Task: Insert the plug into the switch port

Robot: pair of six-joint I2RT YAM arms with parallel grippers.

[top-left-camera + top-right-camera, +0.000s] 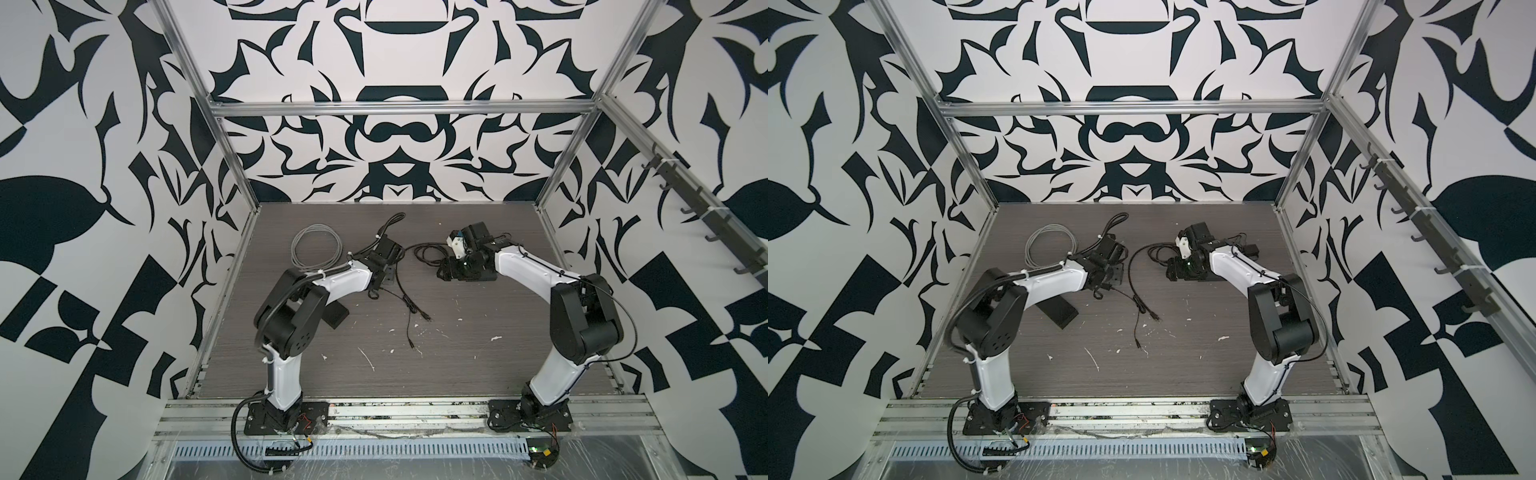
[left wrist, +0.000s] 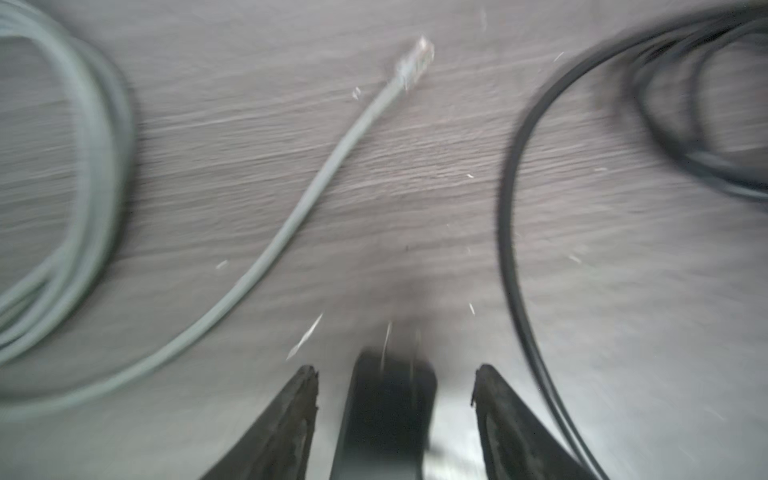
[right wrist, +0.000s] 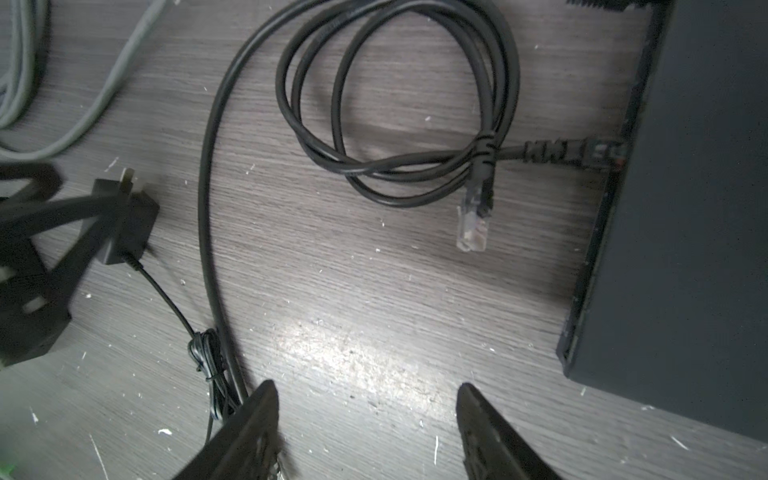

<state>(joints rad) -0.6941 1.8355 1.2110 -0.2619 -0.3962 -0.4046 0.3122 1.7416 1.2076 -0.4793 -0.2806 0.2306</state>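
Observation:
The black switch (image 3: 685,208) lies on the table; in both top views my right arm largely hides it. One end of a black cable (image 3: 399,166) runs to its side. That cable's free clear plug (image 3: 471,228) lies on the wood close to the switch. A grey cable's plug (image 2: 415,62) lies loose ahead of my left gripper (image 2: 395,368). The left gripper is open, with a black power adapter (image 3: 124,220) between its fingers and a gap on each side. My right gripper (image 3: 366,384) is open and empty, low over bare table, left of the switch.
A grey cable coil (image 1: 318,245) lies at the back left. The adapter's thin black wire (image 1: 409,307) trails toward the table's middle. A flat black block (image 1: 336,318) sits beside my left arm. Metal frame posts border the table. White scuffs mark the wood.

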